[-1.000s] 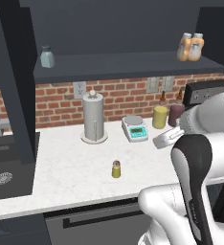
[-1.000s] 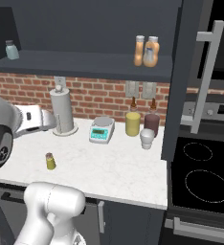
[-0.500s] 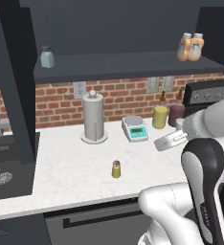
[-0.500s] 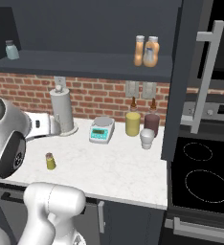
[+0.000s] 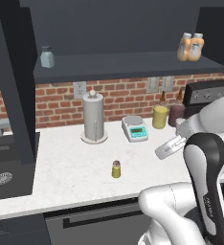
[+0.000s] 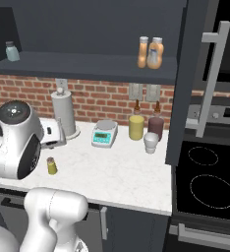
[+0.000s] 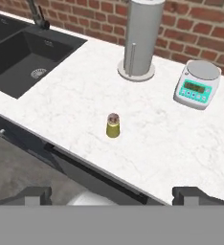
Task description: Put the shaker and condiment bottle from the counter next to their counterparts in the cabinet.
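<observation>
Swinging further right in the left base view, the arm now has its gripper [image 7: 112, 194] above the counter [image 7: 171, 143] edge, fingers spread wide and empty. The shaker [image 7: 113, 125] stands upright on the counter, in front of the paper-towel roll [image 7: 141, 36].

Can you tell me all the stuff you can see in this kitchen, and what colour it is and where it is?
shaker: one, yellow-olive, dark cap, standing alone near the counter's front
counter: one, white marble
paper-towel holder: one, grey, by the brick wall
kitchen scale: one, white and teal, right of the holder
jars: two, yellow and dark maroon, by the wall
white cup: one, before the jars
orange bottles: two, on the cabinet shelf's right end
blue-grey shaker: one, shelf's left end
sink: one, black, left
stove: one, black, right
gripper: jaws open, holding nothing
</observation>
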